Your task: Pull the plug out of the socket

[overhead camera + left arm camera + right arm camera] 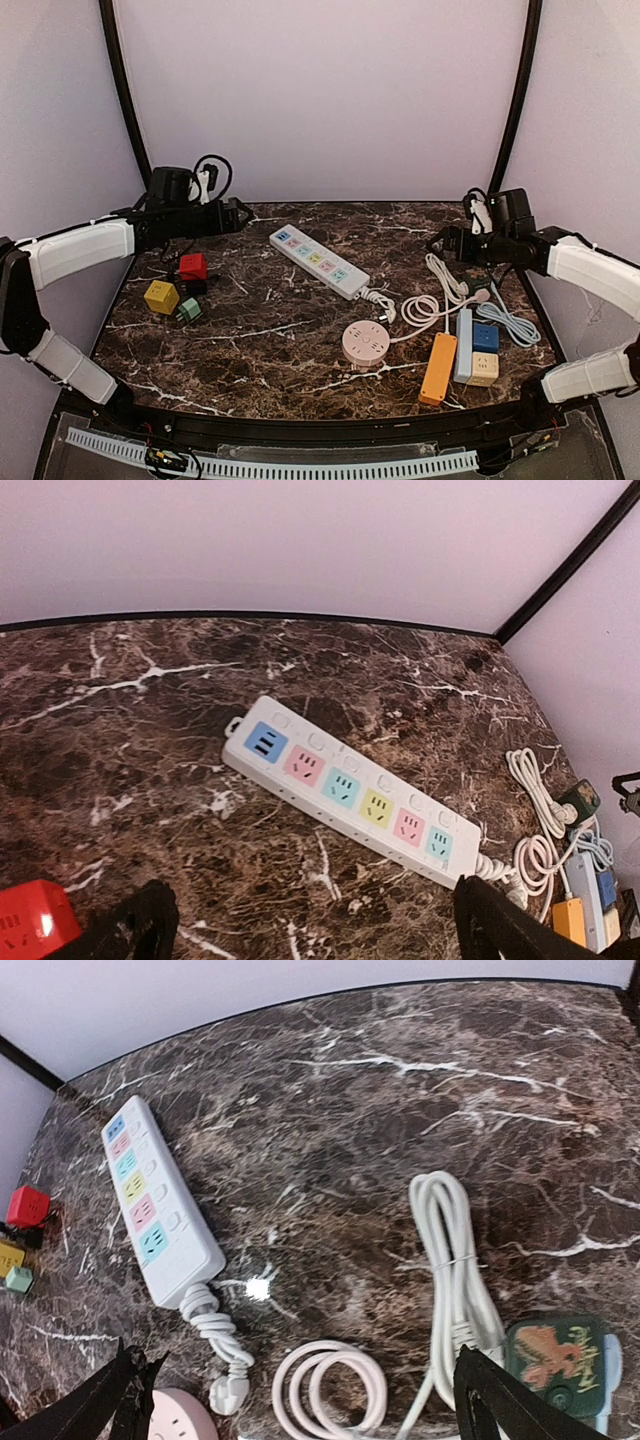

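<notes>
The left gripper (240,213) hangs over the table's (270,350) far left part, fingers (135,925) spread wide, nothing between them. Below and ahead of it lies the white strip (318,261), set diagonally, its coloured outlets all bare. Near the left edge sit a red cube (193,266), a yellow cube (160,296) and a small green cube (188,310).

The right gripper (440,243) hangs over the far right part, fingers (500,1400) likewise wide apart and gripping nothing. Just under it sits a green block (560,1360) with a pale plug (608,1370) touching its side; whether that plug is seated cannot be told. A bundled white cord (455,1260) lies beside the block. The strip's own lead ends loose beside a pink round socket (365,342). An orange strip (438,368) lies nearer the arms.
</notes>
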